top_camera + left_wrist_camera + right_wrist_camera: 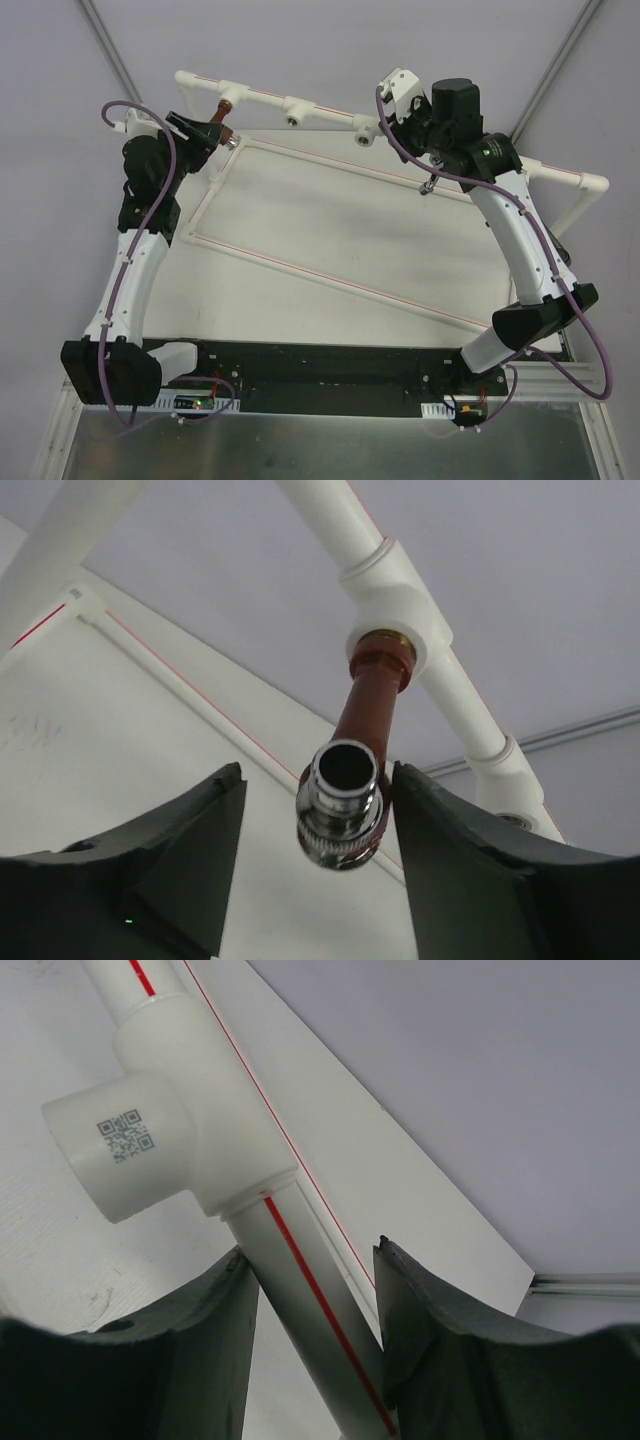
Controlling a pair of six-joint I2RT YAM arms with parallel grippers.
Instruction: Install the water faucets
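Left end effector [315, 780] is open around the reddish-brown faucet [368, 715]. The right finger [440, 830] sits at the chrome nozzle's edge, while the left finger [200, 830] stands clear with a visible gap, so nothing is clamped. The faucet's brass end is seated in the white tee fitting [395, 590] on the far pipe rail, above the surface [330, 220].

Step in hand, as I judge it: threading this first faucet in, caught between grips. How fully it is screwed home cannot be told.

The next move likely calls for closing squarely on the nozzle collar and turning about the faucet's own axis without side load on the rail. If it is already tight, the arm should back straight off along that axis.

Long axis runs from the tee socket out toward the left wrist camera, with the open chrome mouth facing the lens. From the top view it points away from the rail toward the near edge.

Right end effector [310, 1255] has its fingers parted either side of a white pipe [300, 1290], just below a QR-marked tee [170, 1130]. Whether it actually pinches the pipe cannot be told.

A neighbouring tee socket [292, 118] is not yet filled. The silver-grey faucet is not clearly identifiable in any view.
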